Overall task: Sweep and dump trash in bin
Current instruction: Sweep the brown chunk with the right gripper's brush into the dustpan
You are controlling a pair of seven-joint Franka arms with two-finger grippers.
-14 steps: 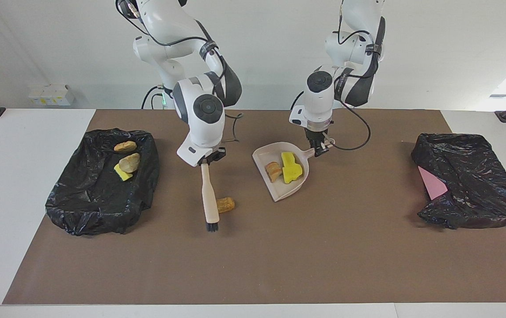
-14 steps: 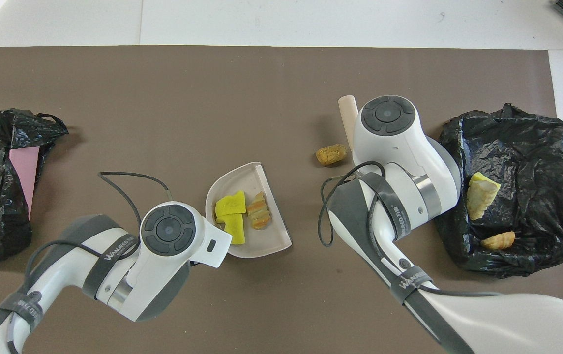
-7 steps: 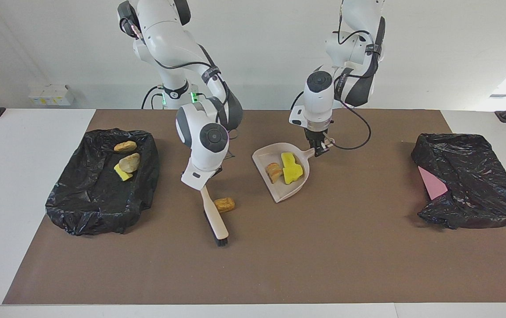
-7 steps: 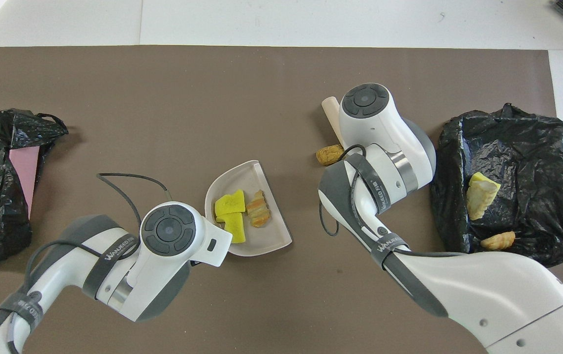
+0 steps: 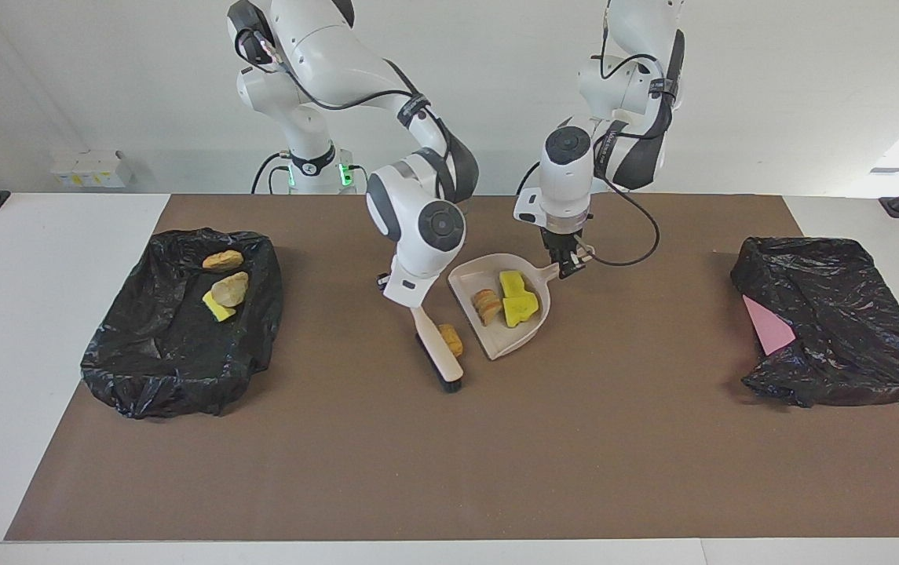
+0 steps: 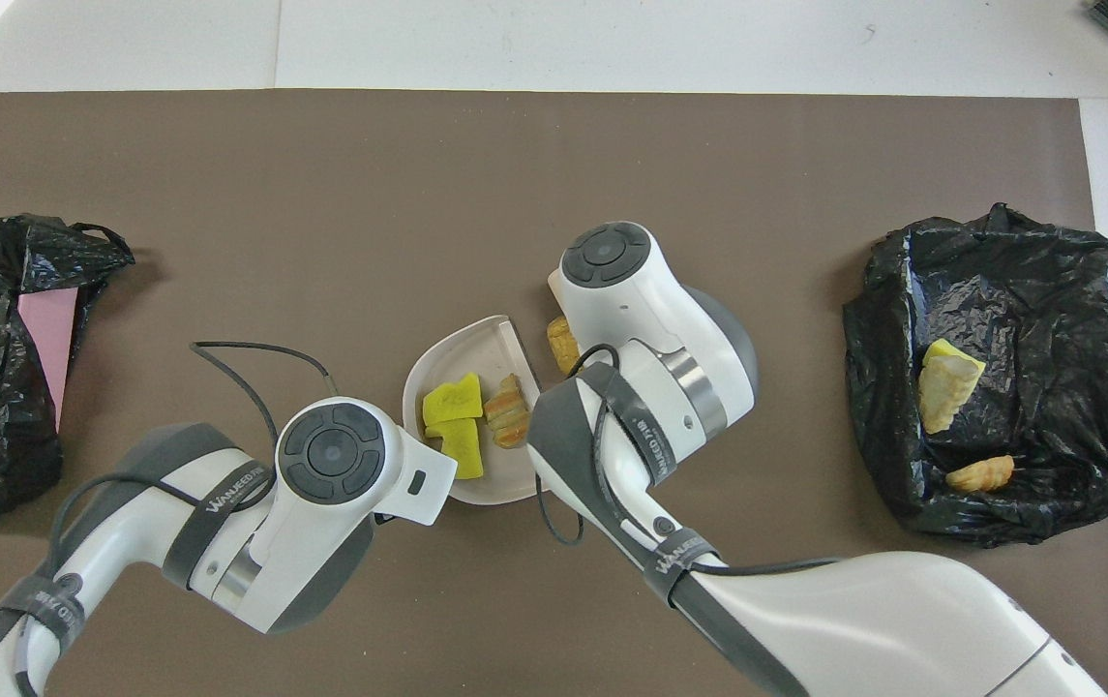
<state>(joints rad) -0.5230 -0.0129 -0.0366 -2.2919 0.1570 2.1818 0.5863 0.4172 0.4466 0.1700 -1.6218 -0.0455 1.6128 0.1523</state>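
My right gripper [image 5: 411,304] is shut on a pale brush [image 5: 437,355] whose black bristles rest on the mat. An orange-brown lump [image 5: 450,339] lies against the brush, just at the open lip of the white dustpan [image 5: 524,333]; the lump also shows in the overhead view [image 6: 561,341]. My left gripper [image 5: 569,267] is shut on the dustpan's handle. The pan holds yellow sponge chunks [image 5: 517,298] and a bread-like lump [image 5: 486,304]. The black-bagged bin [image 5: 174,353] at the right arm's end holds two brownish lumps [image 5: 230,289] and a yellow chunk [image 5: 217,308].
A second black bag [image 5: 842,329] with a pink sheet [image 5: 767,328] sticking out lies at the left arm's end of the brown mat. A black cable [image 5: 637,243] hangs from the left wrist near the dustpan's handle.
My right arm has swept the brush toward the left arm's end, pushing the orange-brown lump up to the dustpan's lip. The left arm and dustpan have barely moved.
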